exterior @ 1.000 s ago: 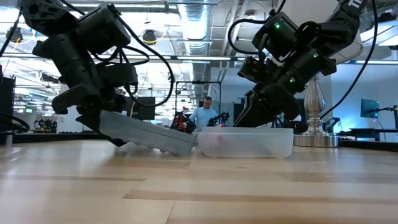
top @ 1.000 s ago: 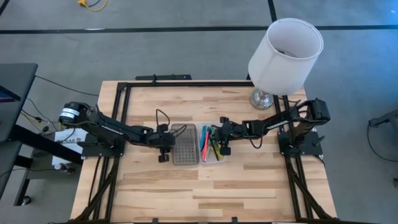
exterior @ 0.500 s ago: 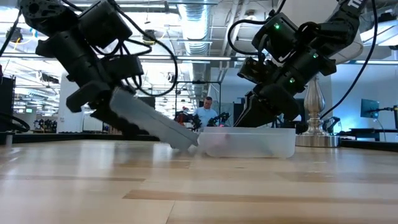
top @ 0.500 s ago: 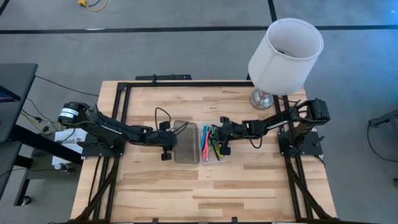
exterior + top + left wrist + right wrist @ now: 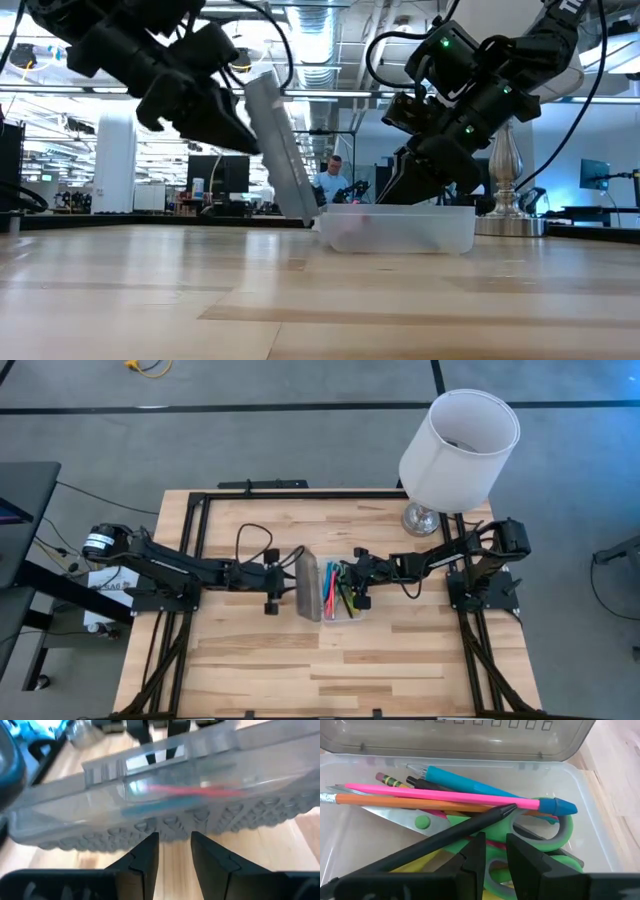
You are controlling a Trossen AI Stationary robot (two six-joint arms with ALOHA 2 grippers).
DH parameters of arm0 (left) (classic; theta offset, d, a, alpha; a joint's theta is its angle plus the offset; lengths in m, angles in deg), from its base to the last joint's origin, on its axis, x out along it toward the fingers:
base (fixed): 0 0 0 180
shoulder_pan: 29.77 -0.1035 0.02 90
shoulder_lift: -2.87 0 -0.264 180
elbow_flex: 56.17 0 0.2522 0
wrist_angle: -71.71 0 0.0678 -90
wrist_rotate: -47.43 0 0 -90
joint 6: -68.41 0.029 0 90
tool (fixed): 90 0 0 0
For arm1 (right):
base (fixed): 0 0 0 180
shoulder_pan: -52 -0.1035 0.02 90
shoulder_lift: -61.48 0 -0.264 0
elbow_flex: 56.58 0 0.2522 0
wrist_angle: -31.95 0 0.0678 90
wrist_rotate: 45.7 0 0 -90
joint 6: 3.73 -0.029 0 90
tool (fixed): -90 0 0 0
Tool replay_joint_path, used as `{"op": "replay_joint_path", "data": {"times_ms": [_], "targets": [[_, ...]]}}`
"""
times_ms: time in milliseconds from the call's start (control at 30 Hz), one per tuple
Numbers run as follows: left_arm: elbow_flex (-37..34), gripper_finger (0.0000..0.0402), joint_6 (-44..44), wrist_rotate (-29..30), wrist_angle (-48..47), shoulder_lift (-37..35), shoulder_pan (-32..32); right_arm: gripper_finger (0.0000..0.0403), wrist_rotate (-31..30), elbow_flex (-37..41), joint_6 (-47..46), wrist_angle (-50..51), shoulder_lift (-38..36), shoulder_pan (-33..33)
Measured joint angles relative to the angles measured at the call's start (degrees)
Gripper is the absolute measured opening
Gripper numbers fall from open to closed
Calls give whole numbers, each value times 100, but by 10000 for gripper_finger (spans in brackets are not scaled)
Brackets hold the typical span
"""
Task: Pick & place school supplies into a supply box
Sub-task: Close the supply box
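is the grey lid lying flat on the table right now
No, in the low view the grey grid-textured lid stands raised steeply beside the clear plastic box, lifted by the left pincer.

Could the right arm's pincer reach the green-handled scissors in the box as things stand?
Probably yes: the lid stands nearly upright, so the supply box is open, and the right pincer hangs just above the scissors.

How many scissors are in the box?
1: the scissors lie in the box under the pens; others could be hidden beneath.
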Motion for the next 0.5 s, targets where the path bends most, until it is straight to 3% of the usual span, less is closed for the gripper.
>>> {"op": "replay_joint_path", "data": {"times_ms": [167, 500], "targets": [[2, 109, 250, -128, 448, 39, -4, 71, 7, 0, 2, -19, 4, 0], [7, 109, -64, -989, 1117, 230, -323, 71, 12, 7, 13, -116, 12, 0]]}}
